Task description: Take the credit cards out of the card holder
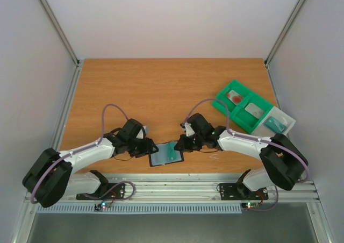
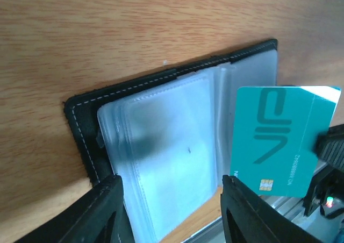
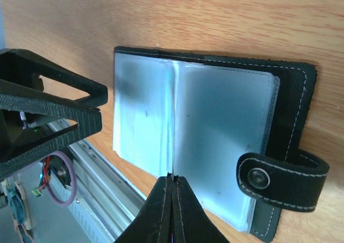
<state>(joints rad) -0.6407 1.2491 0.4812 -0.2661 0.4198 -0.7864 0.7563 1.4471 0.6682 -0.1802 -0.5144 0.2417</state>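
The card holder (image 1: 159, 159), a black bi-fold wallet, lies open near the table's front edge with its pale plastic sleeves (image 2: 166, 141) fanned out. Its snap tab (image 3: 282, 181) sticks out on one side. My right gripper (image 3: 173, 177) is shut on the edge of a thin teal chip card (image 2: 282, 141), which stands on edge over the wallet's fold (image 3: 174, 114). My left gripper (image 2: 172, 181) is open, its jaws empty in the air by the wallet's left edge. I cannot tell whether the sleeves hold pale grey credit cards. One grey card (image 1: 252, 109) lies in the green tray.
A green compartment tray (image 1: 242, 106) stands at the right, with a red item (image 1: 235, 97) in its far compartment. A pale tray beside it holds a teal item (image 1: 277, 123). The metal rail (image 1: 177, 186) runs just in front of the wallet.
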